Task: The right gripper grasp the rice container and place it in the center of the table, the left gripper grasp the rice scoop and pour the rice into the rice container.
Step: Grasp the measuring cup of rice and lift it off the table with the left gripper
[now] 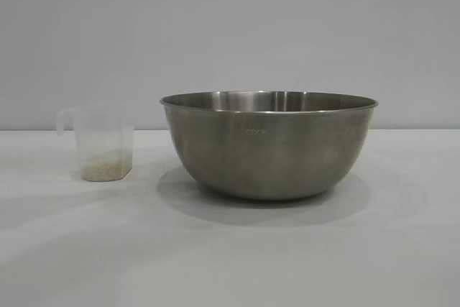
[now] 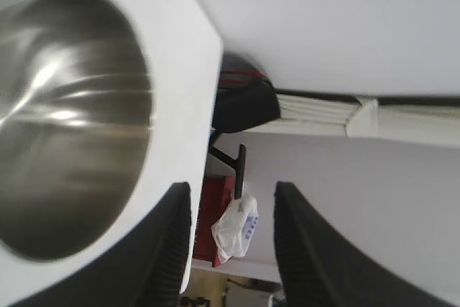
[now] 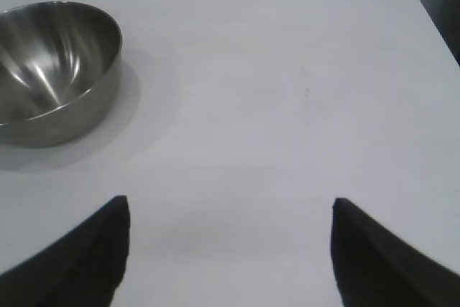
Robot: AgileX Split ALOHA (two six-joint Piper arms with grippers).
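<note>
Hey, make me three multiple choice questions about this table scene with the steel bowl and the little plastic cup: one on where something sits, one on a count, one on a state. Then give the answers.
1. In the exterior view, where does the rice scoop stand relative to the rice container?
A. Inside it
B. To its left, apart from it
C. To its right, touching it

2. How many vessels stand on the table?
A. Two
B. Three
C. Four

3. What state is the right pincer in?
A. Shut on the scoop
B. Shut on the bowl's rim
C. Open, holding nothing

Answers:
1 B: the rice scoop stands left of the rice container, with bare table between them.
2 A: only the scoop, with rice in its bottom, and the bowl.
3 C: the right pincer shows spread fingers with only tabletop between.
</note>
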